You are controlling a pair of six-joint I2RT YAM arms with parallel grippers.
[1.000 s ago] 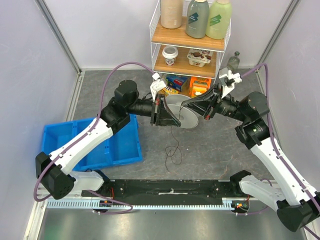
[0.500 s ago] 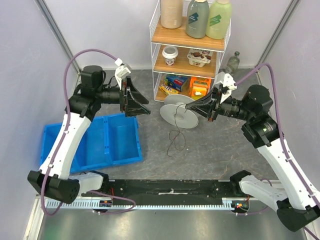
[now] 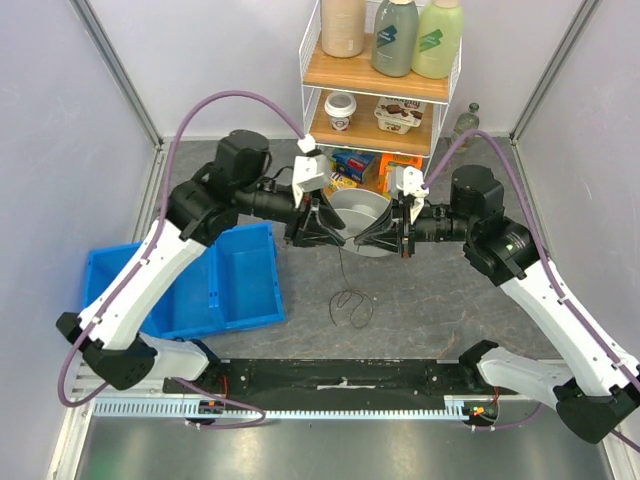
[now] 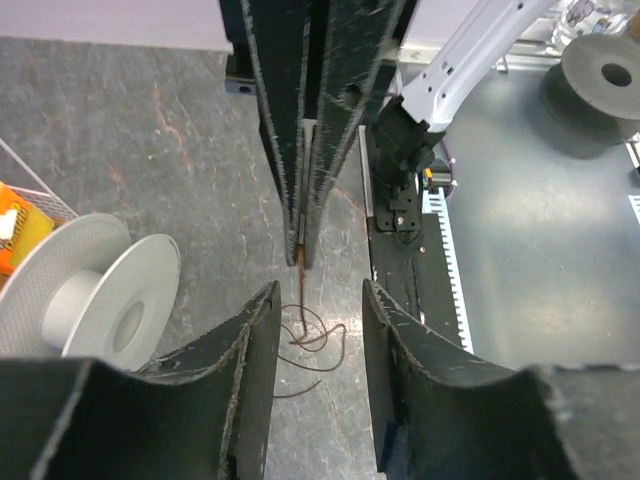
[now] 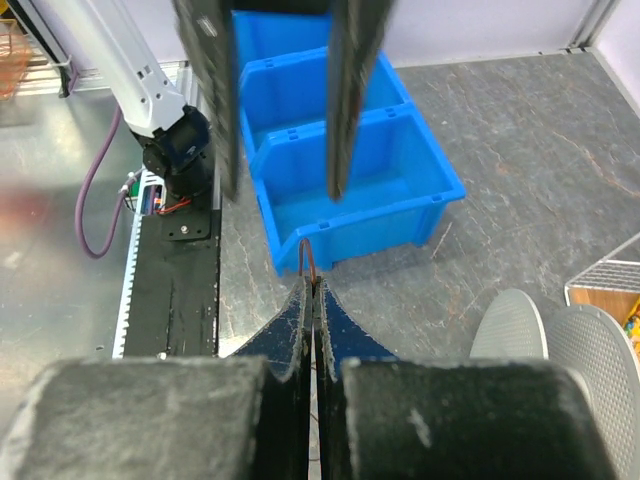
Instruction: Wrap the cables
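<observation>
Grey stone-patterned surface (image 3: 430,300) with two arms reaching inward from its near edge, seen from above and from each wrist. A wire shelf rack (image 3: 370,85) holding bottles and food packets stands at the far side. The left arm (image 3: 150,270) crosses above a blue bin (image 3: 232,322) with several compartments, which sits on the surface at the left. The right arm (image 3: 545,290) bends in from the opposite side. A pale spool (image 3: 360,205) lies on the surface in front of the rack, partly hidden by the two grippers, which meet almost tip to tip above it. The left gripper (image 3: 338,238) has its fingers (image 4: 255,330) spread apart with a thin dark wire showing between them. The gap faces the tip of the right gripper (image 3: 362,241), which the left wrist view shows just beyond the fingertips. The fingers (image 5: 295,320) of the right gripper are pressed together and pinch the upper end of the thin dark wire (image 3: 350,305). In the right wrist view a short piece of it shows above the closed tips. From the pinch the wire hangs down to the surface, where it forms a few small loose loops near the spool but apart from it, between the two arms
</observation>
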